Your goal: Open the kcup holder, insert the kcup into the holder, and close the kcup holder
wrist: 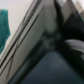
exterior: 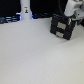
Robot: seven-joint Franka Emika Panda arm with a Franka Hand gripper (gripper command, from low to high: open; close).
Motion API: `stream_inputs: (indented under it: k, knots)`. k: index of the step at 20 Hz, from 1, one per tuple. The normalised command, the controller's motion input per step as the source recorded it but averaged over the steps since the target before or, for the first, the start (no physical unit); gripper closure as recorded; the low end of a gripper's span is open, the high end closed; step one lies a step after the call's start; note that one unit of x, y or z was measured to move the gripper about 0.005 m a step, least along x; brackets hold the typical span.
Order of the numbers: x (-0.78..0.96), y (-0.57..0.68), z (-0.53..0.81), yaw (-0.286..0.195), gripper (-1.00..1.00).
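I see the white table point(exterior: 35, 55) filling the exterior view; the kcup holder point(exterior: 62, 27) sits far right — black, its grey front panels turned toward near-left. My gripper point(exterior: 71, 14) hovers over it; I cannot tell its jaw state — the wrist view is blurred.

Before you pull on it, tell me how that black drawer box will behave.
The drawer box looks rigid and squat, so it probably won't tip. On the smooth white table it may slide rather than open. The end effector sits at its top.
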Motion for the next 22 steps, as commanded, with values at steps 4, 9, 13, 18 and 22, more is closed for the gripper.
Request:
stream_inputs:
  k: [4,9,13,18,22]
  knots:
    - [-0.52,0.55,0.05,0.051,-1.0]
    - [-0.16,0.3,0.45,0.02,-1.0]
    - [0.09,0.14,0.64,0.01,-1.0]
    - [0.09,0.06,0.38,0.003,-1.0]
    - [0.02,-0.01,0.02,0.002,-1.0]
